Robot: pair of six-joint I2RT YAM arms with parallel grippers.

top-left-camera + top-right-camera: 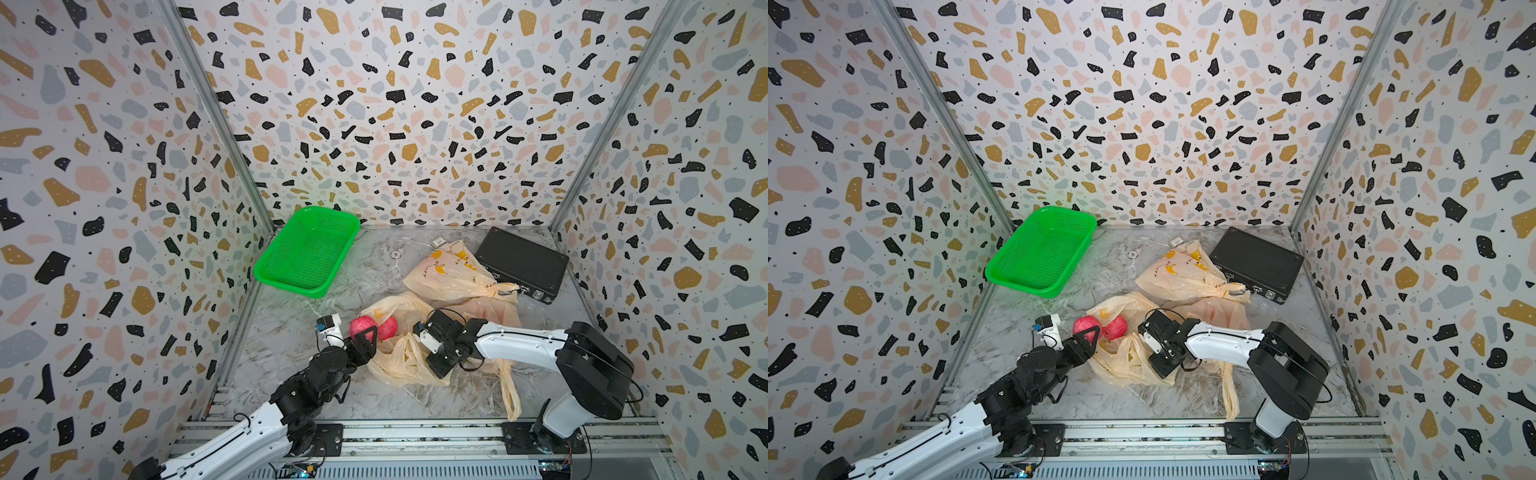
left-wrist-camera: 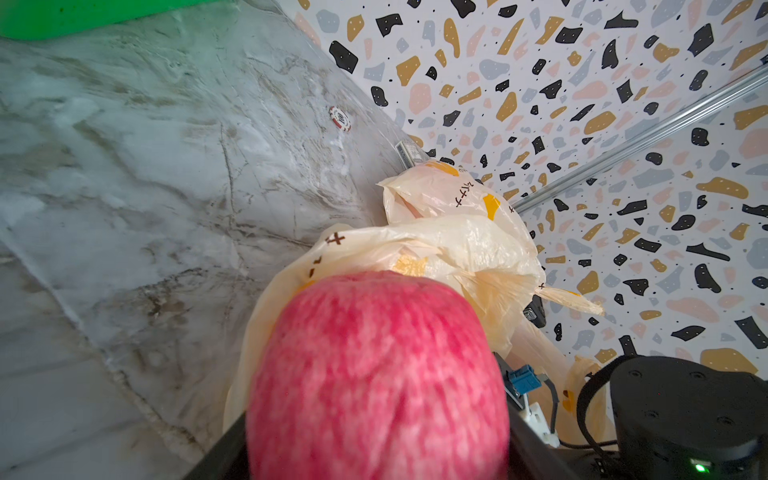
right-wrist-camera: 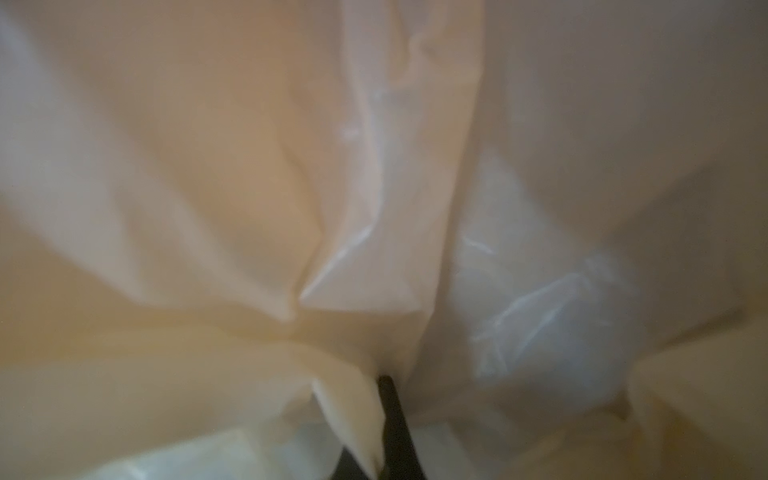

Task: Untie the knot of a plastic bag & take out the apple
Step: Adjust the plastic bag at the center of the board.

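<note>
Clamping the apple point(image 2: 376, 374), the left gripper point(image 1: 369, 334) straddles it

White arm links point(image 1: 519, 340), black joints point(image 1: 594, 365), looping black cables point(image 2: 582, 405), seemingly blue connector point(image 2: 521, 376)

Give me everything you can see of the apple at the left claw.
The apple is red with paler pink streaks, rounded, and its skin looks smooth and unbroken where it shows. It sits between the jaws of the left claw, which grip it on two sides. It is at the mouth of the crumpled pale orange plastic bag, whose film lies behind it. In both top views part of the claw crosses over it. Its underside is hidden.
</note>
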